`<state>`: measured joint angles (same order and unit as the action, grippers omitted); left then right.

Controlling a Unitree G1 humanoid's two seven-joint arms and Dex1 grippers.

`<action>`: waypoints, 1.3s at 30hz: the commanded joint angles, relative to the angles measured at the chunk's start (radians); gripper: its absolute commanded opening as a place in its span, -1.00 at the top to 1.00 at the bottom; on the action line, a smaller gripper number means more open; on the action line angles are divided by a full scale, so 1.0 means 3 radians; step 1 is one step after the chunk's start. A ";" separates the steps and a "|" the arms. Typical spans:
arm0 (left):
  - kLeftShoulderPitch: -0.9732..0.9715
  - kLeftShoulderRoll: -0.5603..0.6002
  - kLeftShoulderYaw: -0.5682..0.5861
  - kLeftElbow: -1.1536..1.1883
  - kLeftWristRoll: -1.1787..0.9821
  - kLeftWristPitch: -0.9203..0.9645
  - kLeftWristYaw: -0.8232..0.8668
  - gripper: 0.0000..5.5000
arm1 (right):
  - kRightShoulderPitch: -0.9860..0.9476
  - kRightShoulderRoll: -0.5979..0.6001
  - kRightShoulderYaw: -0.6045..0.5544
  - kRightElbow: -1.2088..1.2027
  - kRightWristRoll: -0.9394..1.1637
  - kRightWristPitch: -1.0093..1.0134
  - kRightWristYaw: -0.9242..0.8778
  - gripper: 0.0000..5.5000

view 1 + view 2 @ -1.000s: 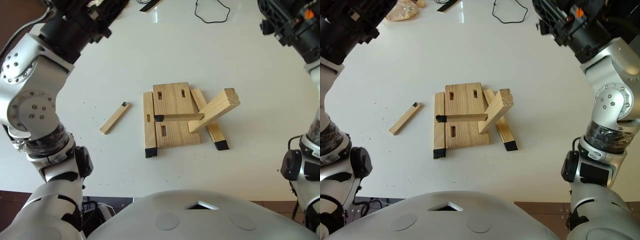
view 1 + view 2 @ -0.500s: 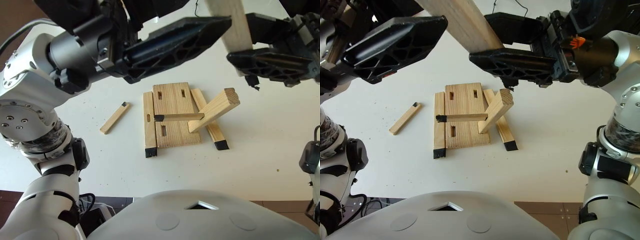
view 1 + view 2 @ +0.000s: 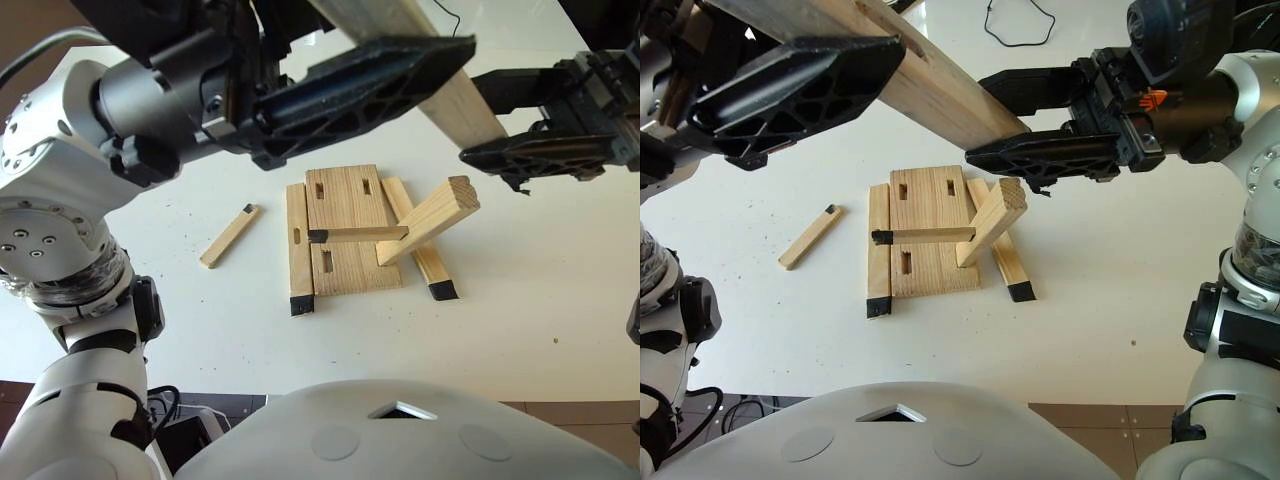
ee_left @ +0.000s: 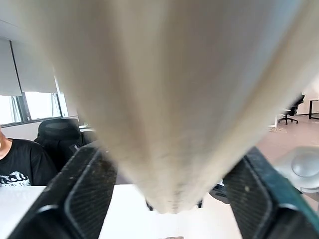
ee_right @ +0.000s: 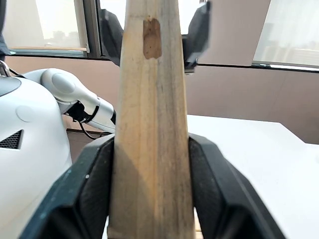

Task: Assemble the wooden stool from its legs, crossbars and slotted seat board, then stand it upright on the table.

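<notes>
Both grippers are clamping one raised leg (image 3: 940, 90) high above the table (image 3: 500, 300). The left gripper (image 4: 172, 191) is pinching it farther up its length. The right gripper (image 3: 982, 120) is holding the lower end, and a mortise (image 5: 152, 37) is showing on the face turned toward the right wrist.

This is looking like a handover or re-gripping of the leg in the air before it is fitted. Next, one gripper should be letting go only while the other is gripping firmly. The leg then needs turning so the mortise is facing a crossbar end, and lowering toward the stack.

Counting the parts:
- **Board:** one board (image 3: 345, 205) is lying flat mid-table, with three slots showing.
- **Legs:** there are four, counting the raised one.
  - The left flat leg (image 3: 298, 250) is lying against the board's left side.
  - The right flat leg (image 3: 427, 264) is lying just beside its right side.
  - The propped leg (image 3: 435, 218) is tilting up over the board's right side.
- **Crossbars:** there are two.
  - The joined crossbar (image 3: 360, 234) is lying across the board and meeting the propped leg, seemingly plugged into it.
  - The loose crossbar (image 3: 230, 236) is lying apart, toward the table's left edge
</notes>
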<state>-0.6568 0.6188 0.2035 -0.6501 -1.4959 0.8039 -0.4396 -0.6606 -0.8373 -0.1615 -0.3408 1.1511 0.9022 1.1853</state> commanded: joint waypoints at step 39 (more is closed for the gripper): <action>0.0371 0.0589 0.0038 0.0472 0.1522 -0.0477 -0.0838 0.26 | 0.0080 0.0011 -0.0043 0.0843 -0.1117 -0.0871 0.0250 -0.39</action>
<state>-0.5923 0.7363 0.1768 -0.5307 -1.0924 0.6759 -0.6362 -0.6531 -0.8384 -0.1613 -0.1103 0.8399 0.6629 1.2774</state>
